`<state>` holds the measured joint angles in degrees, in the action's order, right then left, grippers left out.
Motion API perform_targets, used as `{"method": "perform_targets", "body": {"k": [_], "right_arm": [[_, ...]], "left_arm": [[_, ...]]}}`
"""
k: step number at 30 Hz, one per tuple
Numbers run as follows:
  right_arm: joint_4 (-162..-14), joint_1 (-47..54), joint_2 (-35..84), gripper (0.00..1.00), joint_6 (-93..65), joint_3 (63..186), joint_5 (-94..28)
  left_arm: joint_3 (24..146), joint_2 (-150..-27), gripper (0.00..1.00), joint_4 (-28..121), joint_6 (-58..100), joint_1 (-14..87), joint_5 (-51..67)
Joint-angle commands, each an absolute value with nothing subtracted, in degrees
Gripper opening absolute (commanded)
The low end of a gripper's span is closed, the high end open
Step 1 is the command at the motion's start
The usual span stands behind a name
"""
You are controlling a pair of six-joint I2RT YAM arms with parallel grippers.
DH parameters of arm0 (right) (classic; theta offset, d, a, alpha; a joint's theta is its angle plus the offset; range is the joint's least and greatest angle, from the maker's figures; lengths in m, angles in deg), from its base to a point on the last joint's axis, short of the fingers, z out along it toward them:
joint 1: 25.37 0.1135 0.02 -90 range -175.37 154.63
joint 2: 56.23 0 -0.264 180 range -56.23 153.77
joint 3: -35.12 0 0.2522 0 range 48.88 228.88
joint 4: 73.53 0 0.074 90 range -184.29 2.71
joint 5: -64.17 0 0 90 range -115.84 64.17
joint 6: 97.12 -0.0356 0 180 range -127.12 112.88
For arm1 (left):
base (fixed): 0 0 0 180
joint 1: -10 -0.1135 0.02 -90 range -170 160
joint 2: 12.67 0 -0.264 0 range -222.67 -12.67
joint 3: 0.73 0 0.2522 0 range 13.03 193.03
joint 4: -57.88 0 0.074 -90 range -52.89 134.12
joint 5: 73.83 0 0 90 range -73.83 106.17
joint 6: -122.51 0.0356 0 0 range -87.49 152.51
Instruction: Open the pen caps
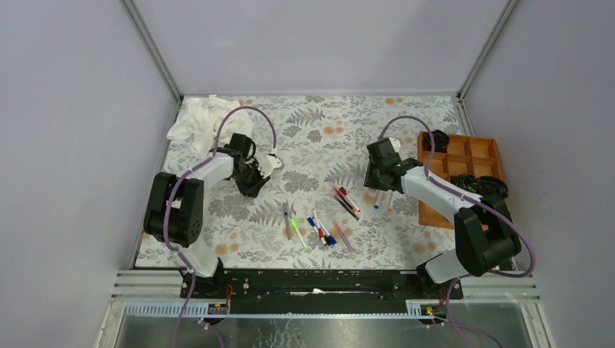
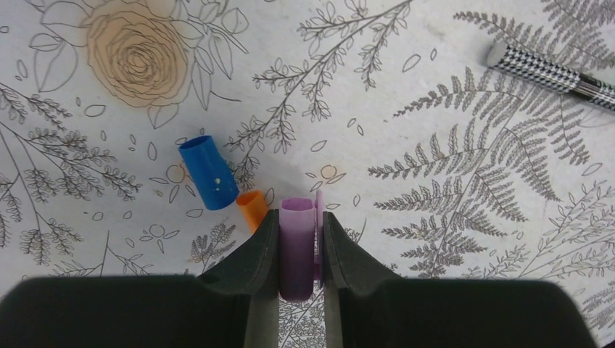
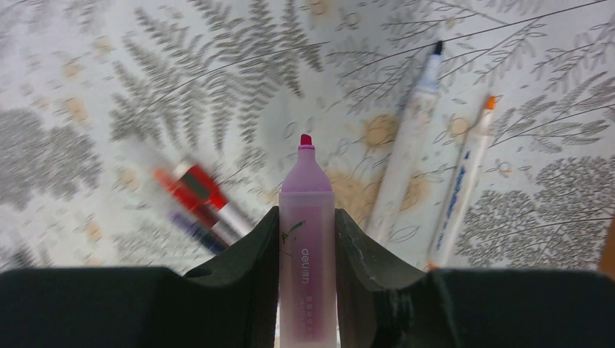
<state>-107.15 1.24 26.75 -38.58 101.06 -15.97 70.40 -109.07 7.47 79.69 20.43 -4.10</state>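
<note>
My left gripper (image 2: 299,232) is shut on a purple pen cap (image 2: 297,246), low over the table left (image 1: 255,174) of centre. A blue cap (image 2: 208,172) and an orange cap (image 2: 253,209) lie loose just left of it. My right gripper (image 3: 307,239) is shut on an uncapped pink-purple highlighter pen (image 3: 306,232), its tip bare, at the right of the table (image 1: 382,177). Two uncapped white pens (image 3: 408,159) (image 3: 461,185) lie right of it, red and dark pens (image 3: 199,203) to its left. Several more pens (image 1: 319,228) lie mid-table.
A crumpled white cloth (image 1: 199,119) lies at the back left. A wooden compartment tray (image 1: 464,156) with black items stands at the right edge. A houndstooth-patterned pen (image 2: 555,72) lies at the upper right of the left wrist view.
</note>
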Motion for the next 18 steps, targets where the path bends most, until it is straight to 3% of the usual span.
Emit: {"method": "perform_targets", "body": {"k": [1,4,5,6,7,16,18], "right_arm": [[-104.84,0.26,31.58,0.00,-37.86,103.23,-6.44],[-103.74,0.21,34.87,0.00,-38.13,103.61,-5.07],[-103.51,0.20,35.90,0.00,-38.21,103.94,-4.97],[-103.39,0.20,36.82,0.00,-38.32,104.31,-4.96],[-103.13,0.16,37.73,0.00,-38.40,104.59,-4.84],[-101.96,0.19,42.55,0.00,-38.20,107.64,-4.58],[-101.96,0.20,43.04,0.05,-37.75,107.68,-3.95]], "left_arm": [[71.04,-109.04,0.26,12.11,76.87,20.02,-3.12],[72.33,-107.32,0.38,10.17,75.91,19.97,-3.91],[73.24,-106.53,0.51,9.20,75.31,20.01,-4.26],[74.23,-105.82,0.82,7.93,74.83,19.95,-4.89],[75.45,-105.08,0.98,6.72,74.29,19.93,-5.49],[87.00,-98.16,0.98,0.10,68.38,19.17,-5.18],[88.95,-97.14,0.99,-0.22,65.98,18.68,-3.88]]}}
